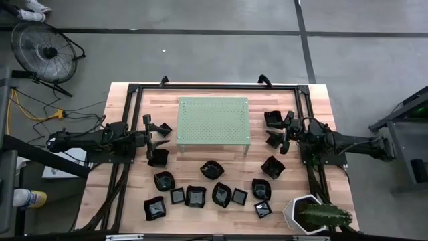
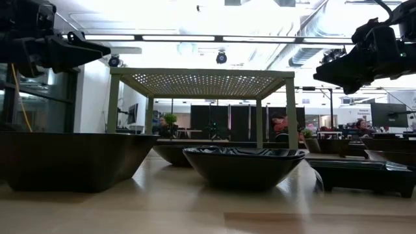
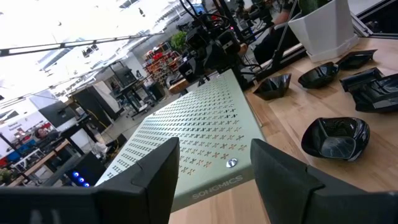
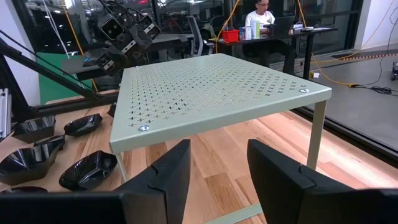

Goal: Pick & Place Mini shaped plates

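The mini shaped plates (image 1: 212,194) lay scattered over the near half of the surface (image 1: 134,194), around the green perforated rack (image 1: 214,119). Left gripper (image 1: 156,132) and right gripper (image 1: 279,134) hovered beside the rack, fingers part open and empty. Crowded glossy rims could slip or nudge neighbours during a grasp.

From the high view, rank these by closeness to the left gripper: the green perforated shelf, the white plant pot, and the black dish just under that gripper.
From the left gripper:
1. Black dish, directly beside it.
2. Green perforated shelf, table centre.
3. White plant pot, opposite near corner.
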### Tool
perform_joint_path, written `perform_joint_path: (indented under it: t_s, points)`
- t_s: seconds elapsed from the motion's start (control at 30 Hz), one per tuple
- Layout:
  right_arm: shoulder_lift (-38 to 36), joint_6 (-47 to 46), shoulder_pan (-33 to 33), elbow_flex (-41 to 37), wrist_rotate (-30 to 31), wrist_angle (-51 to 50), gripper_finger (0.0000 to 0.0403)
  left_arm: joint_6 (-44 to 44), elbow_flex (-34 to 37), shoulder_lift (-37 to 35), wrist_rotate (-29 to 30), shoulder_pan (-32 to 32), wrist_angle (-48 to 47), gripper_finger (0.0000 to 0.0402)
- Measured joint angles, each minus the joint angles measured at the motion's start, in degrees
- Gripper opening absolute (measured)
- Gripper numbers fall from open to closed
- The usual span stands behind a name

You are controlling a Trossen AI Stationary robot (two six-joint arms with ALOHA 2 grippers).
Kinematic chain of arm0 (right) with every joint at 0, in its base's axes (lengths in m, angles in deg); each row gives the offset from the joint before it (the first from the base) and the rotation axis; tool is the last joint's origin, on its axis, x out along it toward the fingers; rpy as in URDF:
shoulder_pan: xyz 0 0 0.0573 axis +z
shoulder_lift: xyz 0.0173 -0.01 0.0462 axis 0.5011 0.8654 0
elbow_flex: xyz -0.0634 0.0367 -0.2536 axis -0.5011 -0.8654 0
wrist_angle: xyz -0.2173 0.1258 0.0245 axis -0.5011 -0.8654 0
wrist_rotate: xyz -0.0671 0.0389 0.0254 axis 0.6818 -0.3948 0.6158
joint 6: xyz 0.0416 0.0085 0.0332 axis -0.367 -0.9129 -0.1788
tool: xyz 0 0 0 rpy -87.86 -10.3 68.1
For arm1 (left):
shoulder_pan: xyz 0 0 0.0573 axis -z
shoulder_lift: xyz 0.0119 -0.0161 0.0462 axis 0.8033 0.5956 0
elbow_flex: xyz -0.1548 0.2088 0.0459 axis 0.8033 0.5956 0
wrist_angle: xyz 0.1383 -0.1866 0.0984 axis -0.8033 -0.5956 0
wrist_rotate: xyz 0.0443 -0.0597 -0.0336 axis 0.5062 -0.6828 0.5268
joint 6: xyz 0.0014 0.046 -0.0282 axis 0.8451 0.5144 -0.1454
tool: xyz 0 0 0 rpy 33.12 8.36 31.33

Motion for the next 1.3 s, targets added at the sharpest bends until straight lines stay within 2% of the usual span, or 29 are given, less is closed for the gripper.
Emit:
perform_joint_path:
  t_s: [0.6,0.87,1.0,1.13,1.3]
  points:
    - [0.01,-0.26,-0.02,0.02,1.56,0.10,0.0154,0.02,0.01,0.01,0.00,-0.01,-0.01,0.0193]
    - [0.00,-10.84,-0.02,0.02,0.05,0.38,0.0154,0.00,0.02,0.00,-0.02,0.00,0.00,0.0193]
    - [0.00,-15.05,-0.10,0.16,2.68,3.43,0.0154,0.00,0.02,0.00,0.00,0.00,-0.02,0.0193]
    - [0.04,-18.55,-1.31,4.37,5.80,-0.80,0.0154,0.01,0.01,0.01,-0.02,-0.01,-0.01,0.0193]
    - [2.51,-18.18,-4.14,15.09,11.89,-14.12,0.0154,0.00,0.02,0.00,0.00,0.00,0.00,0.0193]
